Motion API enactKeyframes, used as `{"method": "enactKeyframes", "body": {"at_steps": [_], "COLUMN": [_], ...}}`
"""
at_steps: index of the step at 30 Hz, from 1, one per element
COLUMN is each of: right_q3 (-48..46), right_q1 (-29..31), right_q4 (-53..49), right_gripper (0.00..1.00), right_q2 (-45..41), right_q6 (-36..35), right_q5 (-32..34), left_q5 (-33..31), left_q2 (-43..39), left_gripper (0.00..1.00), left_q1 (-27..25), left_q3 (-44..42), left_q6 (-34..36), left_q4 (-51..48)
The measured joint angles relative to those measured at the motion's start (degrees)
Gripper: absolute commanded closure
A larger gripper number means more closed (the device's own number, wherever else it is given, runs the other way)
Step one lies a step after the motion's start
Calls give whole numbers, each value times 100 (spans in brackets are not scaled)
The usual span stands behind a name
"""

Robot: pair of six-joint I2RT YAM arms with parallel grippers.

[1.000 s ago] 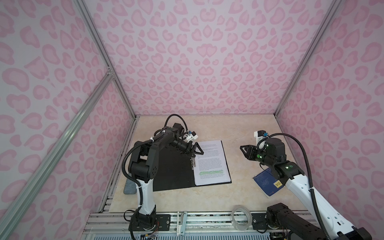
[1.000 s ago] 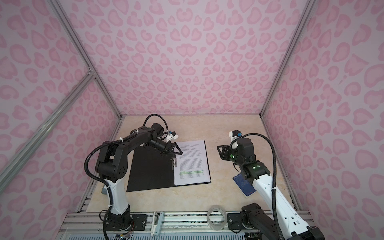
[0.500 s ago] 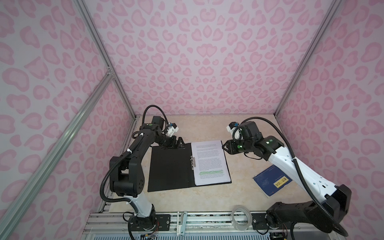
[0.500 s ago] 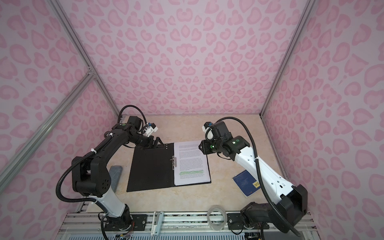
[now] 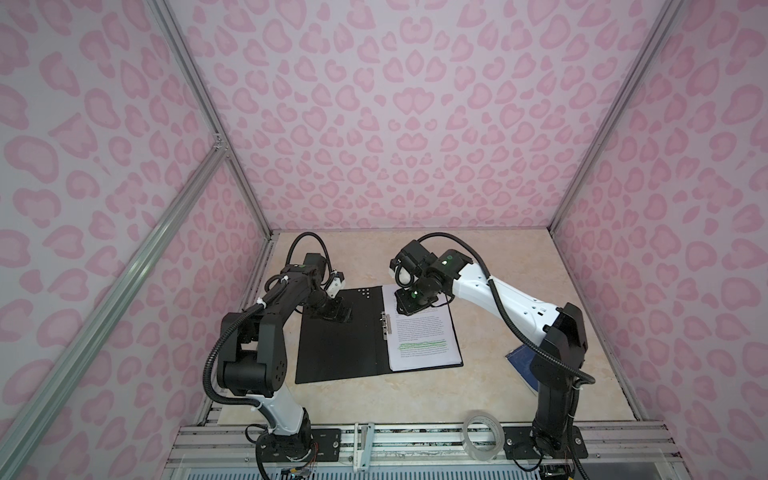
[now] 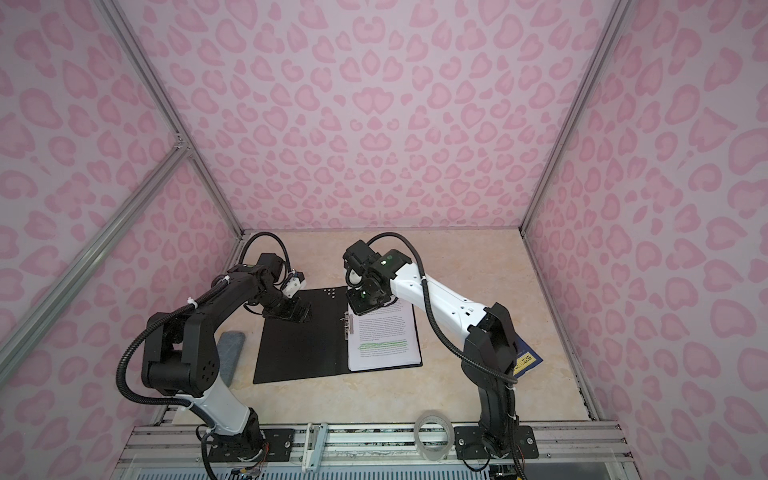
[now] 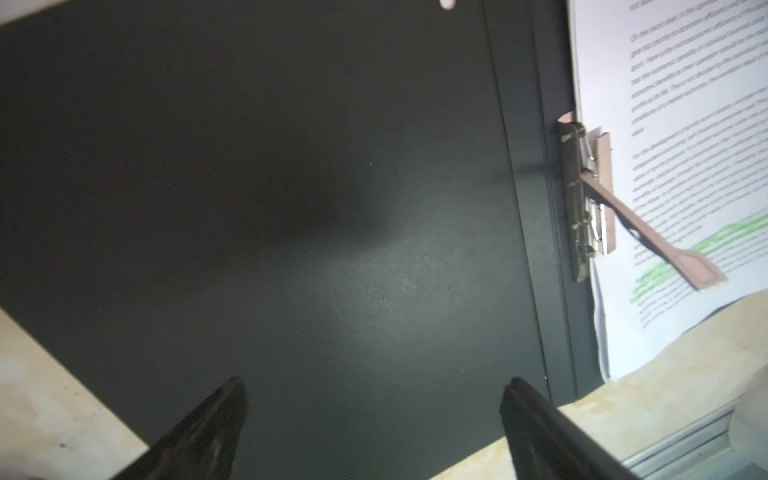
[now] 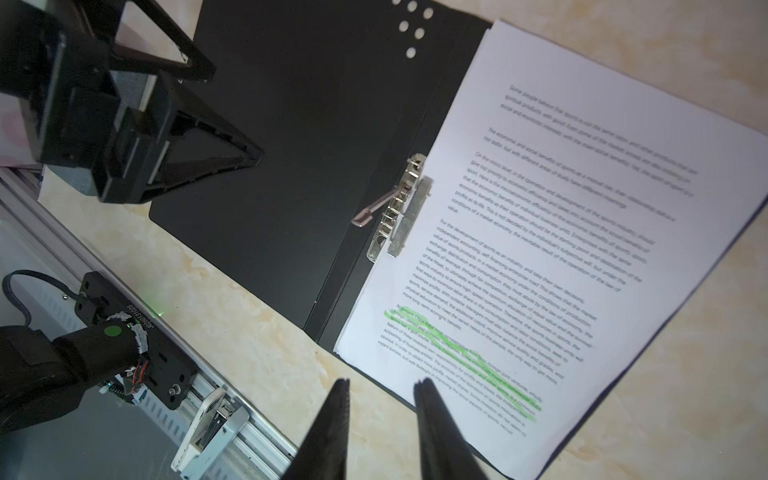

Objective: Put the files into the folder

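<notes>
**Pink-walled cell: sheets laid in, clip and cover not yet closed**

Pink heart-patterned walls were seen around a beige counter (image 5: 498,266). At the left, the left end effector (image 5: 337,314) was held low over the far part of the folder (image 5: 336,353), whose black inside was turned up. Its jaws were spread wide and nothing was between them. Along the spine, the metal clip (image 5: 386,324) was seen with its lever raised. To the right of it, the files (image 5: 424,345) were stacked on the folder's right-hand leaf, their edge tucked at the clip. Above their far end the right end effector (image 8: 382,384) was poised, jaws narrowly parted and empty; whether the paper was touched could not be told. A dark blue booklet (image 6: 525,361) was left well apart at the right. The placing was judged done and the securing step in hand. Next, the lever would need to be pressed flat with the sheets kept square. The left leaf could then be lifted by its edge and folded over.
</notes>
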Motion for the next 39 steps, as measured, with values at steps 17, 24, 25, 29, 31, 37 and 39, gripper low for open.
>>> {"method": "enactKeyframes", "body": {"at_steps": [17,24,25,29,31,37,39], "right_q3": [2669,3106,3126,3182,3193,3193,3195], "right_q1": [232,197,188,109,48,-15,-15], "right_q4": [-1176,-1394,-1403,-1419,-1438,-1510,-1515], "right_gripper": [74,79,79,80,80,81,80], "right_q2": [2282,2680,2702,2789,2830,2852,2859], "right_q6": [-210,-385,-387,-466,-490,-542,-549], "right_q5": [96,94,92,-17,-61,-216,-275], "left_q5": [-267,-267,-262,-258,-256,-221,-199], "left_q2": [24,149,168,286,341,496,527], "left_gripper": [0,1,1,1,1,2,2], "left_q1": [-48,-55,-59,-76,-81,-114,-125], "left_q3": [-35,-74,-74,-63,-13,94,98], "left_q6": [374,382,380,380,380,378,378], "left_q4": [44,83,87,98,101,122,122]}}
